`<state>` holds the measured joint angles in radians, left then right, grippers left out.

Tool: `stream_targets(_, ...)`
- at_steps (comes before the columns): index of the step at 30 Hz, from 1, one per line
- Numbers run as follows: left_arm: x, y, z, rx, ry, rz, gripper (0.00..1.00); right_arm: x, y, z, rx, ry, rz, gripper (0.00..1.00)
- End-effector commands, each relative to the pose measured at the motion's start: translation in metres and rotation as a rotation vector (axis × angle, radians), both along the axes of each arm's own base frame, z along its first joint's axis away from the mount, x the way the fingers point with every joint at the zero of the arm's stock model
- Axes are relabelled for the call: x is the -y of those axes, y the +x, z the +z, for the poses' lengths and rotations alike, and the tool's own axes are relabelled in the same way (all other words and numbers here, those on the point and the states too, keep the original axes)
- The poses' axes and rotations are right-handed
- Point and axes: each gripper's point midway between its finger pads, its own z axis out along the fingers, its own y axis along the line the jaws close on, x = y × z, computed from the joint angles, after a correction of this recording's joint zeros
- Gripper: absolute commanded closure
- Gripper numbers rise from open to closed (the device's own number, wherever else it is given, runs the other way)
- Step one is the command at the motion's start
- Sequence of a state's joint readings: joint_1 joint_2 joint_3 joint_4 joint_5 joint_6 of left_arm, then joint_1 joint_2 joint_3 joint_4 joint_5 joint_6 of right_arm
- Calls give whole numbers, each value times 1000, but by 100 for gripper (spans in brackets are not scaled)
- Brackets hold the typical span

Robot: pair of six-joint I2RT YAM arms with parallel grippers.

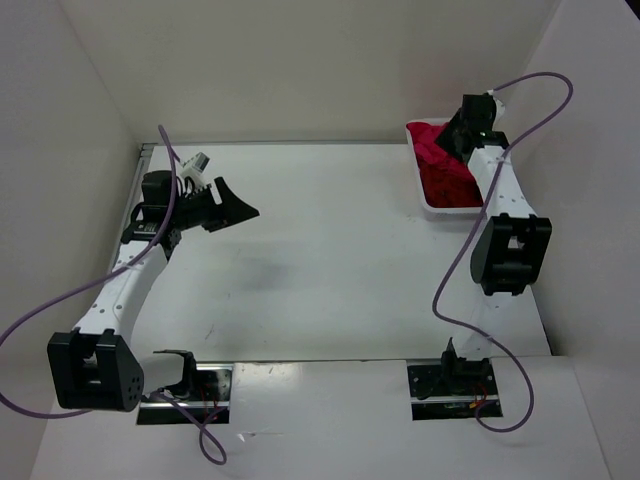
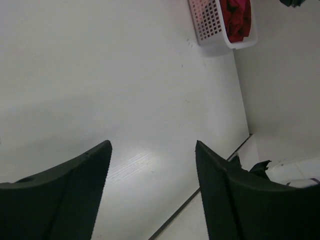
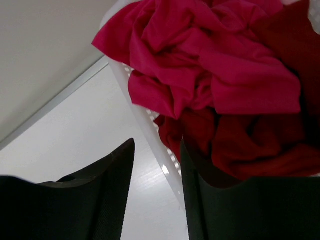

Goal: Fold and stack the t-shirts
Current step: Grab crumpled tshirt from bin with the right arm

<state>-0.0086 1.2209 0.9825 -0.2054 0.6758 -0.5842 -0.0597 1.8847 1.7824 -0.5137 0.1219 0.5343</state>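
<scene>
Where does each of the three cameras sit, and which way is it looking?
Top external: above and behind the arms, looking down on the table; both arms show.
Left wrist: on the left arm, looking across the table toward the basket; open left fingers show.
Right wrist: above the basket rim, facing the magenta-pink shirt and dark red shirt; open right fingers show.
Shared: all three show the basket.

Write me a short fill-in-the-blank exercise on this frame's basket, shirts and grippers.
The white basket sits at the table's far ___ corner. Crumpled in it lie the t-shirts, magenta and dark ___. The left gripper hovers over bare table with jaws ___.
Missing words: right; red; open.
</scene>
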Motion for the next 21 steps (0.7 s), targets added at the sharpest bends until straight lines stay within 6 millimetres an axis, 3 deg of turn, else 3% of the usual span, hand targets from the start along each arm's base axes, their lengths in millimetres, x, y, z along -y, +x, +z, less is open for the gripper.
stream_targets(1,-2,-7,-2,15,18,-5,20,6,27,6,33,-31,-35,49)
stream_targets(3,-4,-5,-3,15,24,4,15,15,37,-2,24,-44,-48,45)
stream_targets(5,-4,-5,-3,15,24,4,15,16,43,4,37,-44,-48,45)
stream_targets(8,-4,-3,-10,-6,24,4,14,20,58,-27,-27,-69,-44,45)
stream_targets(11,-4,-3,-14,-26,24,3,14,23,64,-25,-12,-86,-48,45)
stream_targets(19,-4,-3,-14,-26,24,3,14,22,80,-62,-88,-84,-32,44)
stream_targets(21,-5,-1,-18,-35,29,11,14,21,84,-59,-69,-79,-25,45)
